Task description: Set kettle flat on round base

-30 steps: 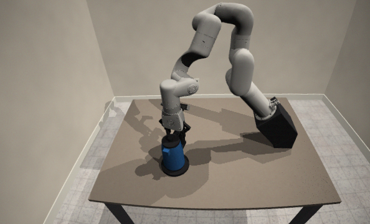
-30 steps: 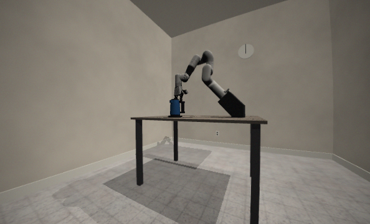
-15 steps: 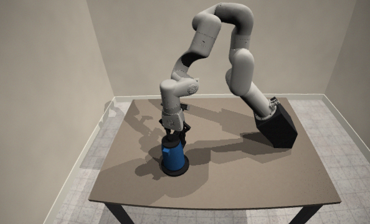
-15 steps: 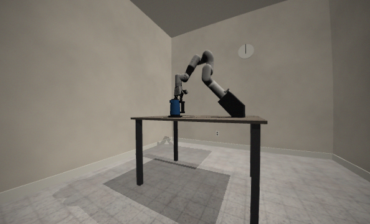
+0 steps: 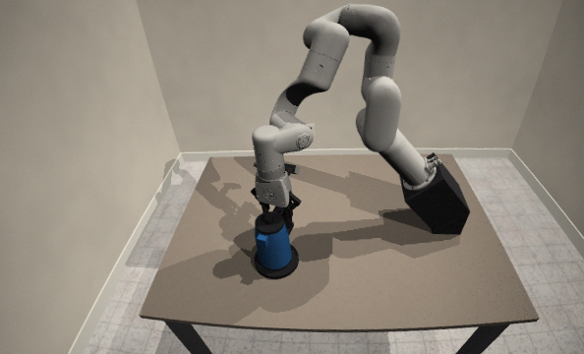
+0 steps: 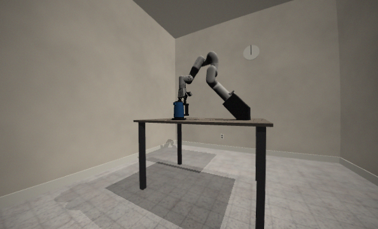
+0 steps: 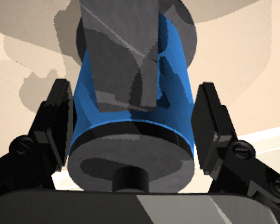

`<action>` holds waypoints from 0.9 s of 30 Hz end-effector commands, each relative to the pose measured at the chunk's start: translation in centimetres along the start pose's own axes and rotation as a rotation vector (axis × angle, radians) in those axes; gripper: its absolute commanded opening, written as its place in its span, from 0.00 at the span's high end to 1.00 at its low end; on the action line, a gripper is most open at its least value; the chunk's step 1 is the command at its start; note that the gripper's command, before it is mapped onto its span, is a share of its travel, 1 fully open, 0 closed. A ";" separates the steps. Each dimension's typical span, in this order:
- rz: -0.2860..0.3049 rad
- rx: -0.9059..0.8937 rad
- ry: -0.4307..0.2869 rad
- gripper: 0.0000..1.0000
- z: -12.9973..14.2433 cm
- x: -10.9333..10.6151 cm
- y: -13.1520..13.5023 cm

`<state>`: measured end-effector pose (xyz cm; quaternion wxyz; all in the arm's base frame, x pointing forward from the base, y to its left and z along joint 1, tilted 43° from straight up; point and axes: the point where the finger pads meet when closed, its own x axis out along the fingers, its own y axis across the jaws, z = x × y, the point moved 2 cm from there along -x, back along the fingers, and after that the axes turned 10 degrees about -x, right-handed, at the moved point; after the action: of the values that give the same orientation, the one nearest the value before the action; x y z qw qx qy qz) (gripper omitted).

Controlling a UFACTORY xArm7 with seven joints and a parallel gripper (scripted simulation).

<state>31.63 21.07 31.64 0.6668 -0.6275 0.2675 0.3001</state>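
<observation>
A brown table (image 5: 420, 275) fills the top view. Lower left of centre, the blue kettle (image 5: 273, 247) stands on its base (image 5: 292, 267). Just above, your gripper (image 5: 278, 210) has fingers spread, holding nothing. Release looks done; next, lift straight up without touching the handle (image 7: 118, 23).

No words, brand names, labels or numbers can be read anywhere. The nearest thing to a sign is a round wall clock (image 6: 251, 52) high on the far wall in the exterior view; its face is blank, with no numerals, and shows only one thin dark line pointing straight up. The small round marks on the arm's joints (image 5: 303, 142) are too small and blurred to make out as any writing.
</observation>
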 end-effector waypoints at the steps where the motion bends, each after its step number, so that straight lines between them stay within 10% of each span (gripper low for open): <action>1: -0.003 0.000 -0.002 0.19 0.1 -0.1 -0.1; 13: -0.003 0.000 -0.002 0.19 0.1 -0.8 -0.1; 27: -0.003 0.000 -0.002 0.19 0.1 -9.5 -0.1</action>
<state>27.22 20.89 36.73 0.6686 -0.6272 0.2634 0.3002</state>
